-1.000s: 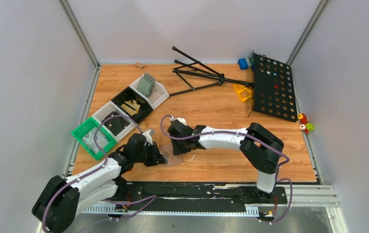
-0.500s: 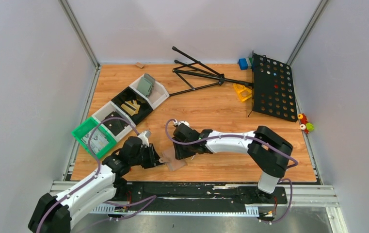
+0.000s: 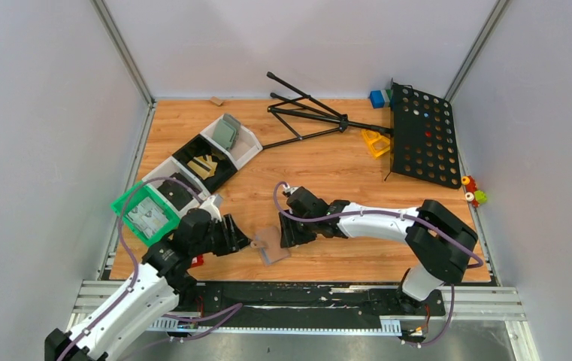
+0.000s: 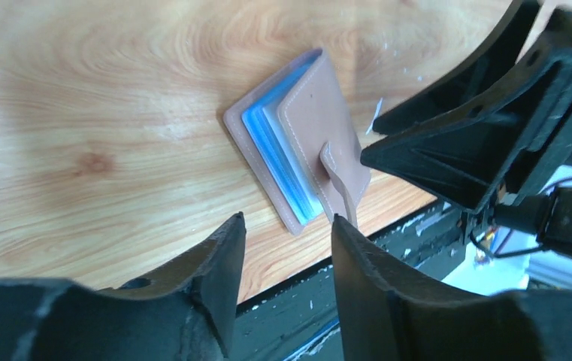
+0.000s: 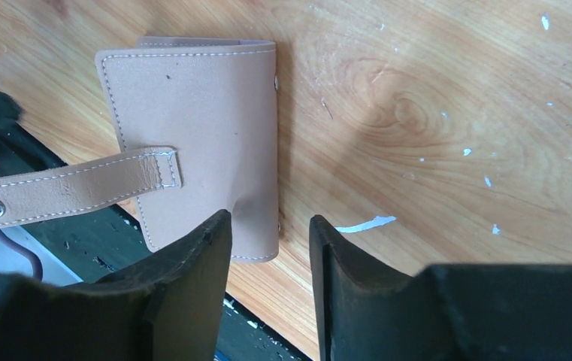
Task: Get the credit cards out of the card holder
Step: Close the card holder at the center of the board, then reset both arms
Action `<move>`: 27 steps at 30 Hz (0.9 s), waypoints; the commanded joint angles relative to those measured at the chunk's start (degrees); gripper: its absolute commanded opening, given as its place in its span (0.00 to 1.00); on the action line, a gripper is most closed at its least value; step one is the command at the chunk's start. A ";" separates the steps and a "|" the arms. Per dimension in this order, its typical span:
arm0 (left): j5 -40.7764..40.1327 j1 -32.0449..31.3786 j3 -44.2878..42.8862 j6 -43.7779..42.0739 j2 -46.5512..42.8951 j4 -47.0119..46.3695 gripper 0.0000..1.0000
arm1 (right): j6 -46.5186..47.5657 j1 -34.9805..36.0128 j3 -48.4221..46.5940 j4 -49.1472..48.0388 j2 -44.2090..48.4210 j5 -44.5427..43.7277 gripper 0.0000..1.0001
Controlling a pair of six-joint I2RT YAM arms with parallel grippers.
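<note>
— Location of card holder point(image 3: 270, 246)?
— Lying flat on counter point(image 3: 328, 162), lower centre of overhead view, near the front edge, between both pincers. Tan cover up, strap point(image 5: 72, 184) loose, blue leaves showing at one side.
— Left pincer point(image 3: 245, 237)?
— Parted, gripping nothing, just left of holder.
— Right pincer point(image 3: 288, 235)?
— Likewise parted, empty, just right.

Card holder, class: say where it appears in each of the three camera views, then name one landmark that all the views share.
Top external: the card holder lies low and left of centre, by the table's near edge.
Left wrist: centre of the picture, tilted, blue sleeves showing at its open side.
Right wrist: upper left, tan cover facing up.
Shared landmark: the black base strip along the near edge, right beside the holder.
</note>
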State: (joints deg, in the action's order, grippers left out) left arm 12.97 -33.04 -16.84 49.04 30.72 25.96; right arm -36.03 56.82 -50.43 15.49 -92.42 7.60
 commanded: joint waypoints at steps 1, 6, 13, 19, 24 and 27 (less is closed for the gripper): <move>-9.25 -0.23 -5.26 -0.33 -4.64 8.60 0.57 | 1.70 0.05 -0.30 -1.56 2.23 1.52 0.40; -19.24 -0.21 -8.41 2.22 -5.68 14.81 0.68 | 1.73 0.05 1.07 -1.77 6.41 -0.70 0.32; -21.81 -0.25 -7.71 -1.16 -8.00 10.09 0.71 | 1.71 0.04 6.97 -0.41 22.33 -17.49 0.26; -18.83 -0.20 -5.67 -5.46 -3.17 -4.23 0.94 | 4.33 -0.04 18.23 -4.90 43.00 -34.37 0.39; -24.05 -0.23 -9.75 -16.33 5.20 -10.55 1.00 | 14.97 -0.04 25.03 -12.26 53.43 -47.54 0.98; -27.73 -0.24 -10.50 -26.37 7.01 -16.90 1.00 | 20.89 -0.32 24.77 -12.57 56.33 -53.77 1.00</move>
State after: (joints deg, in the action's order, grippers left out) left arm -8.73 -33.04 -23.99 36.95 36.12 20.99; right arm -25.23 56.80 -25.78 8.23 -38.92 -32.95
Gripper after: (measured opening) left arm 0.998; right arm 0.990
